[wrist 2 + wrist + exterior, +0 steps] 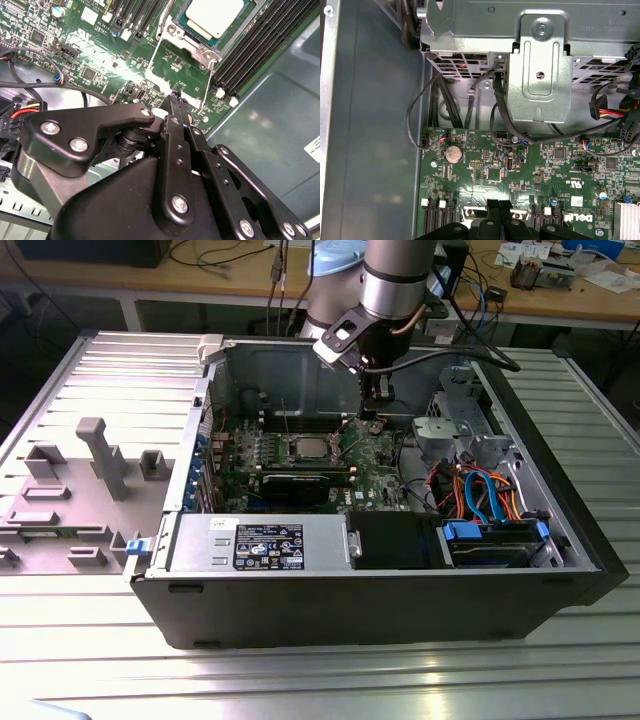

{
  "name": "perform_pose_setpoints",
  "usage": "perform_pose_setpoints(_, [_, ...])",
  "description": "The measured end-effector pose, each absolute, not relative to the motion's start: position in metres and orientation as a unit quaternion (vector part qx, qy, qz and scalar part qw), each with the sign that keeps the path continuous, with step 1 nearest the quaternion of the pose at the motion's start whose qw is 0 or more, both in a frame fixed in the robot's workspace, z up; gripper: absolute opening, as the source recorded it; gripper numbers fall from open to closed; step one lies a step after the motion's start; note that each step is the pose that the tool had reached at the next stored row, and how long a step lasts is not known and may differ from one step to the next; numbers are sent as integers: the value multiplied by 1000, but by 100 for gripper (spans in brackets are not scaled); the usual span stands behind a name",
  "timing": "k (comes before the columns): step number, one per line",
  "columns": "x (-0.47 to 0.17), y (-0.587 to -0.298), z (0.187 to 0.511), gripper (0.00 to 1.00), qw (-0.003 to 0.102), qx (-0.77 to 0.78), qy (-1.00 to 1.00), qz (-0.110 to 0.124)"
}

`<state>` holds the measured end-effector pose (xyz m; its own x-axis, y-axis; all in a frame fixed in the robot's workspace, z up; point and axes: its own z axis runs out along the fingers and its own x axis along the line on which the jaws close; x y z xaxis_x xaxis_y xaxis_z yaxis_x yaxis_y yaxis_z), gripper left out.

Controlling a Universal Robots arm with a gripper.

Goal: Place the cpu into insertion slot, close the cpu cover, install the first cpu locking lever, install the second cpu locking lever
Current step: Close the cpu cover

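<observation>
The cpu (216,15) is seated; the gripper (175,100) is clenched empty near the motherboard (100,60) edge; the locking lever (207,83) should be hooked fully.

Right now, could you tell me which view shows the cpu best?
The second wrist view: the cpu is close, its silver top plain. The exterior view shows it as a small pale square on the motherboard.

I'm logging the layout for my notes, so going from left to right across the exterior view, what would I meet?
In order: grey plastic fixture → cpu → gripper → blue and orange cables.
</observation>
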<state>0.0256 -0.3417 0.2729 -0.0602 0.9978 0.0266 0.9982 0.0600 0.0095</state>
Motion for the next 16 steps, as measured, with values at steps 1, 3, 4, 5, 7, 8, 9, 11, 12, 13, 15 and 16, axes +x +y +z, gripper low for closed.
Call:
perform_pose_setpoints(1, [26,-342,273,11,6,-685,-728,-13])
perform_pose_setpoints(3, [26,-342,273,11,6,-685,-728,-13])
perform_pose_setpoints(4, [26,-342,273,11,6,-685,-728,-13])
perform_pose_setpoints(5, [26,-342,273,11,6,-685,-728,-13])
perform_pose_setpoints(7, [26,-342,273,11,6,-685,-728,-13])
perform_pose_setpoints(8, [26,-342,273,11,6,-685,-728,-13])
perform_pose_setpoints(9, [26,-342,273,11,6,-685,-728,-13])
perform_pose_setpoints(11, [27,-342,273,11,6,-685,-728,-13])
perform_pose_setpoints(12, [29,-342,273,11,6,-685,-728,-13])
perform_pose_setpoints(13, [31,-342,273,11,6,-685,-728,-13])
perform_pose_setpoints(15, [34,-342,272,11,6,-685,-728,-13])
perform_pose_setpoints(16, [36,-342,272,11,6,-685,-728,-13])
